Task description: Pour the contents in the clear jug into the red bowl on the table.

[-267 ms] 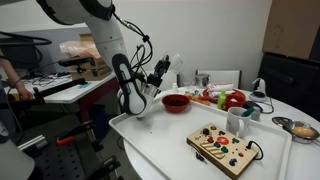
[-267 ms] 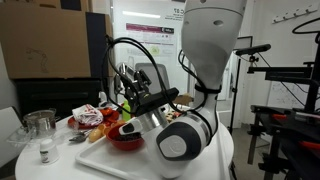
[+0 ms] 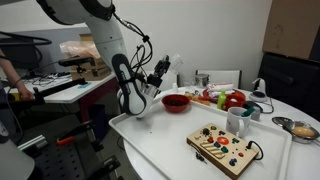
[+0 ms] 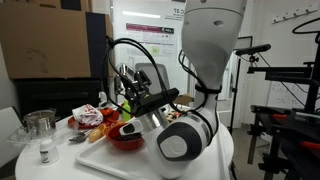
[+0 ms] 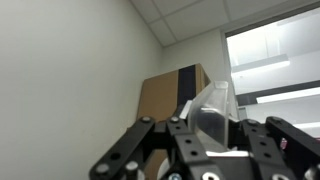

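Clear jug [image 5: 212,110], held aloft near red bowl [image 3: 176,101].
Tool [image 3: 163,71] pinched the jug between its fingers; bowl stood on white tray [image 3: 158,140].

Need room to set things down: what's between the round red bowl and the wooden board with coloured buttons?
Nothing; an exterior view shows only bare white tray between the red bowl and the wooden button board.

Bright red bowl [image 3: 176,101] on the white tray [image 3: 150,138]; at its four o'clock, a tan board [image 3: 222,147] dotted red, blue, yellow. See-through clear jug [image 5: 212,105], black gripper [image 5: 212,130].
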`<state>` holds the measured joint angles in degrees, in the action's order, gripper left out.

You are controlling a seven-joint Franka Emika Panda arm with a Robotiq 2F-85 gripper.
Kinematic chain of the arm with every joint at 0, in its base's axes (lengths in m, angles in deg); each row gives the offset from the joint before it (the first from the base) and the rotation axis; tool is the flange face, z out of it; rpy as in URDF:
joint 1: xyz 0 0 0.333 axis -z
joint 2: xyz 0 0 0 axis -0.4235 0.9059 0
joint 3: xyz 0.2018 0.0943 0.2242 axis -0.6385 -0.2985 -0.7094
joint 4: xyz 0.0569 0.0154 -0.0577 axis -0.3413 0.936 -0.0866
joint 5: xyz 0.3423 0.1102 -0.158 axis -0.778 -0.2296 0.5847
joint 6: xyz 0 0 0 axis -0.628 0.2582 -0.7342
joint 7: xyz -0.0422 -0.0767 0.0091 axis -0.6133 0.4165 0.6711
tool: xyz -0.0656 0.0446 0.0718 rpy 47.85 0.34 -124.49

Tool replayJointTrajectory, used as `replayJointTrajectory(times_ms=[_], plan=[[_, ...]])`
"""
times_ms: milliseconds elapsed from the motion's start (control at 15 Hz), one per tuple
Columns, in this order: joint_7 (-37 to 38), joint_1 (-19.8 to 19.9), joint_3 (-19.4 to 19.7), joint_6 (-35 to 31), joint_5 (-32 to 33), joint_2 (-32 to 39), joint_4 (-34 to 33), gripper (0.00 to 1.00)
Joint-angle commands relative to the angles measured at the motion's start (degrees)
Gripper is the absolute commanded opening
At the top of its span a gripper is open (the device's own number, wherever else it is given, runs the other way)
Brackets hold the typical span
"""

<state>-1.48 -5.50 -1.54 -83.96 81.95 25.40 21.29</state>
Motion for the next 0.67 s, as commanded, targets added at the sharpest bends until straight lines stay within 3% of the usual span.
replayJointTrajectory(times_ms=[0, 400, 467, 600], plan=[[-0.25, 0.42, -0.36, 0.28, 0.49, 0.14, -0.13, 0.11], [-0.25, 0.43, -0.36, 0.28, 0.49, 0.14, -0.13, 0.10], [4.55, 2.82, -3.08, -1.12, -0.24, -1.23, 1.01, 0.10], [8.00, 4.33, -3.71, -1.10, -0.31, -2.46, 3.29, 0.11]])
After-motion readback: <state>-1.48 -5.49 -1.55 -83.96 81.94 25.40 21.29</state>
